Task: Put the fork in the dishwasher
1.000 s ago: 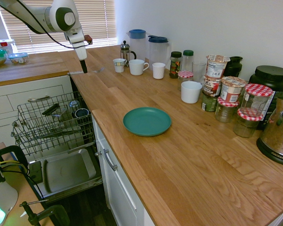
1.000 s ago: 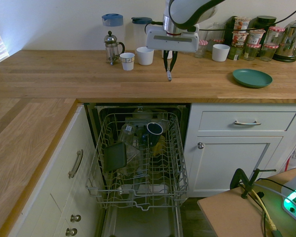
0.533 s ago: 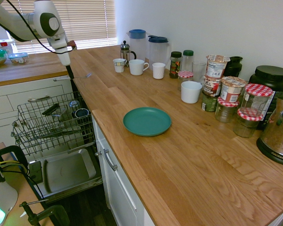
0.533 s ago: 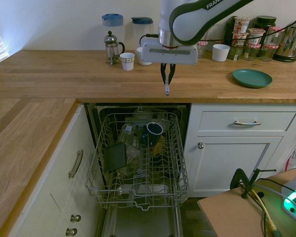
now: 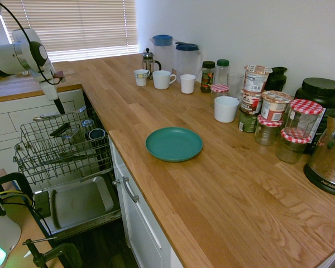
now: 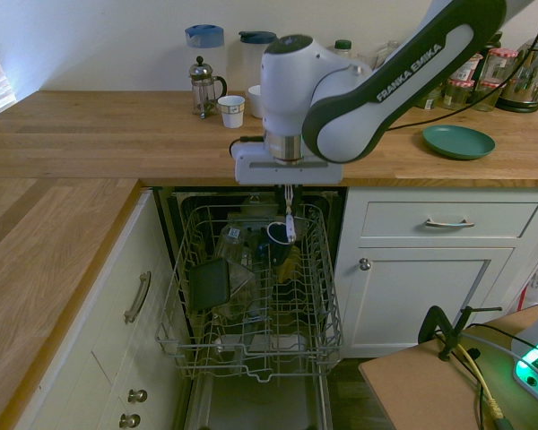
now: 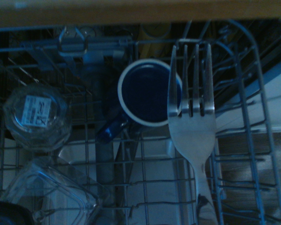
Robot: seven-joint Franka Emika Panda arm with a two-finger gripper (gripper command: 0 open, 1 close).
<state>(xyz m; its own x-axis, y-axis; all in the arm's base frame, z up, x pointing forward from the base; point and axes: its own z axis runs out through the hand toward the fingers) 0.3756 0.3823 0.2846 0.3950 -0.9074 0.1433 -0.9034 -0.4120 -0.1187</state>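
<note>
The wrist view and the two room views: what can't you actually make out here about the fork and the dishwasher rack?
- Fork handle: runs off the wrist view's bottom edge, so the grip is unseen there.
- Fork in the second exterior view: a thin sliver, tines unreadable.
- First exterior view: the fork is too small to pick out below the gripper.
- Rack contents: dark and overlapping; only a blue mug and clear containers read.

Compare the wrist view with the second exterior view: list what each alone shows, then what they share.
Only the wrist view shows the fork close enough to count its four tines, and the label on a clear jar. Only the second exterior view shows the gripper shut on the fork, the worktop, the French press and the teal plate. Both show the fork over the dishwasher rack and the blue mug in it.
</note>
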